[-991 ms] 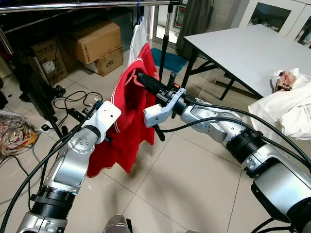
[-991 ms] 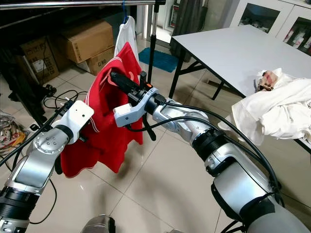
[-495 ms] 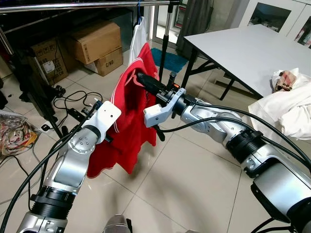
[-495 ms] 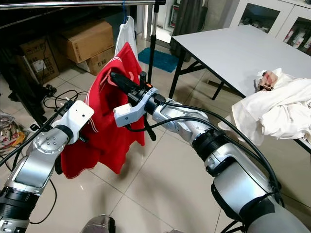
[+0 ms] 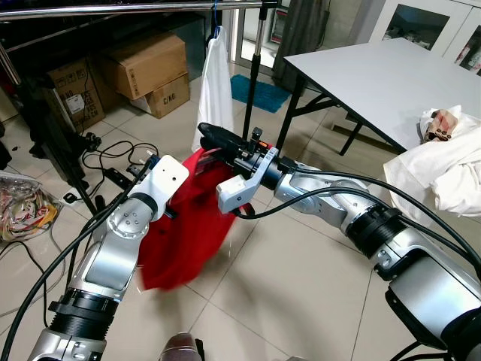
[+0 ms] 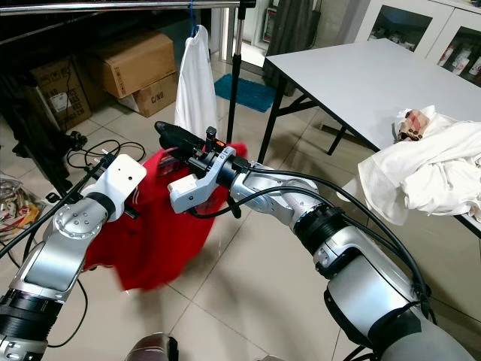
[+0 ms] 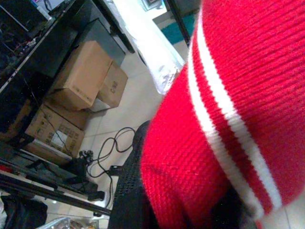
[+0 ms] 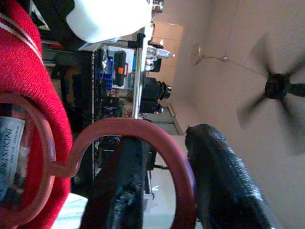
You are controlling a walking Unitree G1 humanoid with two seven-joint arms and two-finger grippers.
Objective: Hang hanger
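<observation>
I see my right pincer (image 8: 162,191) pinching the red hanger (image 8: 157,138) by its hook, below the rail (image 5: 113,7), its red sweater (image 5: 184,226) draped over my left pincer (image 7: 143,191), whose grip I cannot tell.

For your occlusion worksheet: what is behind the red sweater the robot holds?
Behind the red sweater hangs a white garment on the rail, over floor tiles. The white garment's lower edge is hidden by the sweater and right gripper.

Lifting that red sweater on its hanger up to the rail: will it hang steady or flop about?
Likely floppy: the red sweater sags and looks blurred, so it probably swings. The hanger hook is a thin loop around one finger of the right gripper, so it may pivot. The left gripper is buried in knit, steadying it.
</observation>
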